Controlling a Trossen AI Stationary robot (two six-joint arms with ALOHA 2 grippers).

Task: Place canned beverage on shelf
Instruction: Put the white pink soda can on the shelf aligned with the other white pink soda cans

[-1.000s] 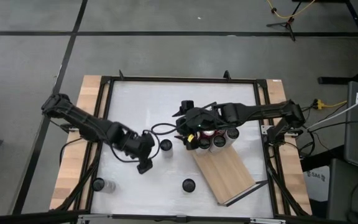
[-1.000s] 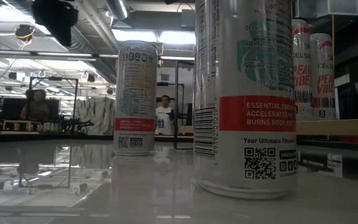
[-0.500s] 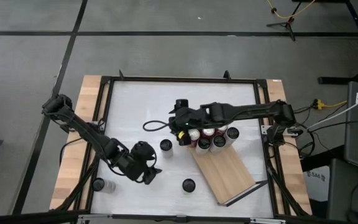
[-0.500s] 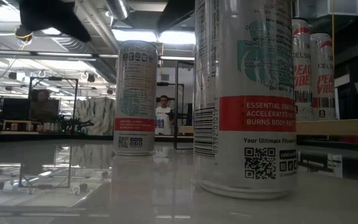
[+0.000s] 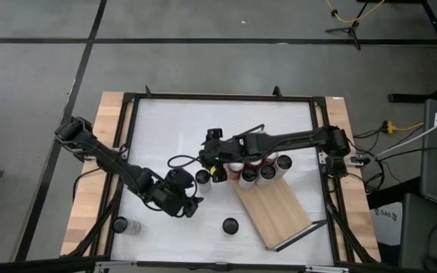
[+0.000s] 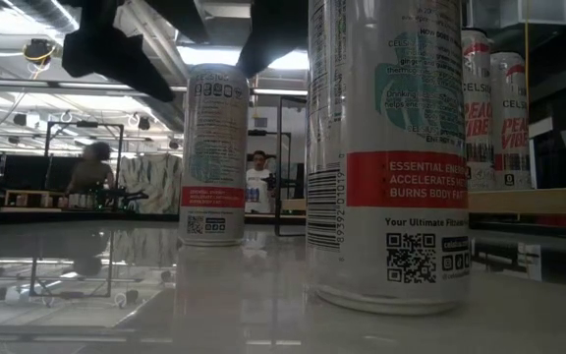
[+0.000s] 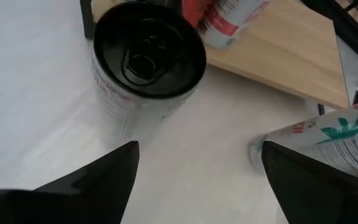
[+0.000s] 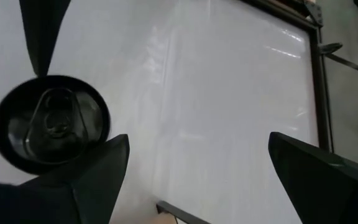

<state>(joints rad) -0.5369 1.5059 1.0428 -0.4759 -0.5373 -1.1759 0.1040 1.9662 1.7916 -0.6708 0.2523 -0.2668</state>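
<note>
White table [image 5: 173, 129] under me, framed in black. The shelf [image 5: 275, 212], a pale wood board, lies to the outer side of my right claw, angled, with cans [image 5: 258, 171] bunched at its near end, some on the wood (how many, I can't tell).

My right claw [image 5: 209, 168] is reached out to the middle of the table, fingers spread wide, gripping nothing. A loose can [image 8: 51, 123] with a dark top stands just beside it.

My left claw [image 5: 190, 205] sits lower on the table, fingers also spread, empty. The same loose can [image 7: 143, 59] stands just ahead of it. Another can [image 5: 230, 225] stands off toward the shelf, apart. A third can [image 5: 120, 225] stands well behind, by the table's edge.
</note>
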